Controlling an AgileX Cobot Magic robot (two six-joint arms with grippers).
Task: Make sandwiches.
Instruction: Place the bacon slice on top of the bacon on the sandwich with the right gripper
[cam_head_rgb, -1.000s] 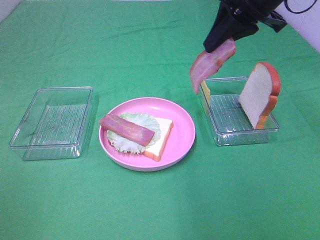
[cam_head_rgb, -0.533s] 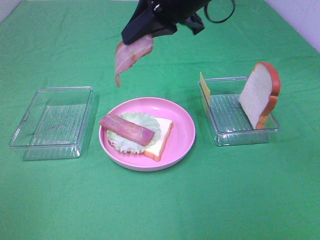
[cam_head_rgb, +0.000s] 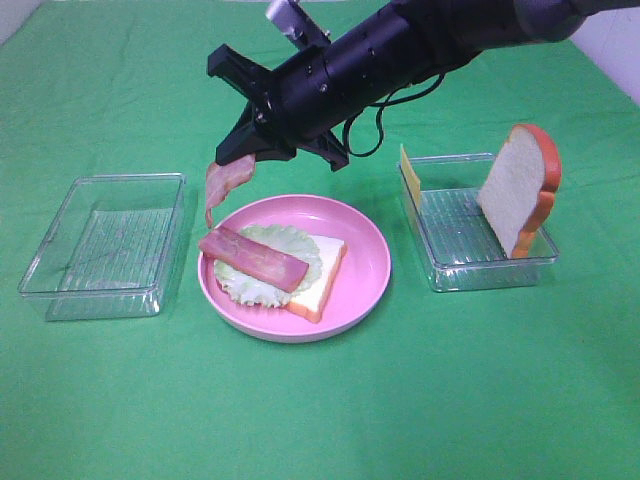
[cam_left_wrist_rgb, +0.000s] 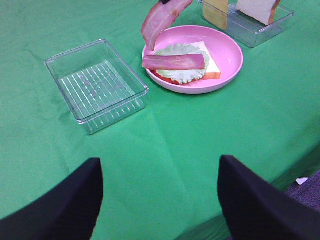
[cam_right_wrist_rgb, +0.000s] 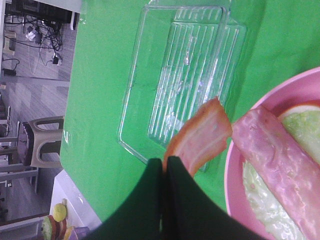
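Pinching the second bacon strip (cam_head_rgb: 220, 186), the right hand (cam_head_rgb: 236, 158) has swung from the right tray (cam_head_rgb: 488, 281) to the plate's (cam_head_rgb: 370, 272) left edge, ready to lay it on the lettuce (cam_head_rgb: 238, 289); the left hand (cam_left_wrist_rgb: 160, 196) waits wide.

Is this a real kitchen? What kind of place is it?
Probably a robot lab, not a kitchen. A green cloth covers the work surface, the sandwich on the pink plate looks like a toy, and the right wrist view shows tangled cables on a bare floor.

Clr ribbed plastic tray (cam_head_rgb: 110, 245), glossy plate (cam_head_rgb: 366, 256), matt grn cloth (cam_head_rgb: 320, 420), smooth bacon (cam_head_rgb: 224, 181).
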